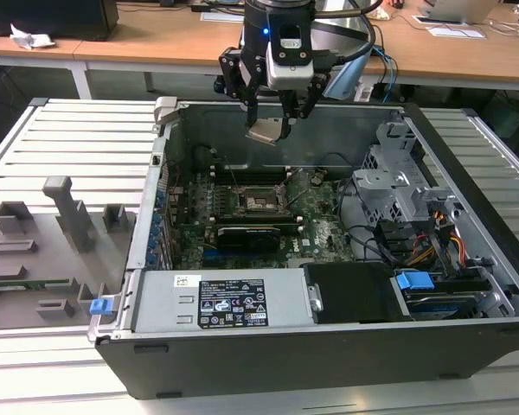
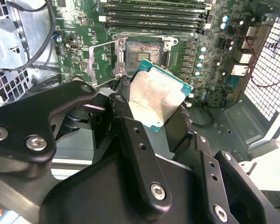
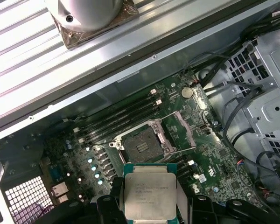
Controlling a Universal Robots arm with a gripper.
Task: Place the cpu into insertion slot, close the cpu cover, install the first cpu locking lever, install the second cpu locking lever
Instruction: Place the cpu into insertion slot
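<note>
Pinching the cpu (image 1: 265, 132) by its edges in my gripper (image 1: 271, 125), I hold it in the air above the open insertion slot (image 3: 142, 145), well apart from it; the cpu cover (image 3: 181, 131) lies flipped open beside that slot.

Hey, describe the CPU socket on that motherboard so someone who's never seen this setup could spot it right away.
Look inside the open computer case, at the green motherboard on its floor. Near the board's middle, beside the long narrow memory slots, sits the insertion slot: the one square socket, metal-rimmed with a dark centre.
</note>
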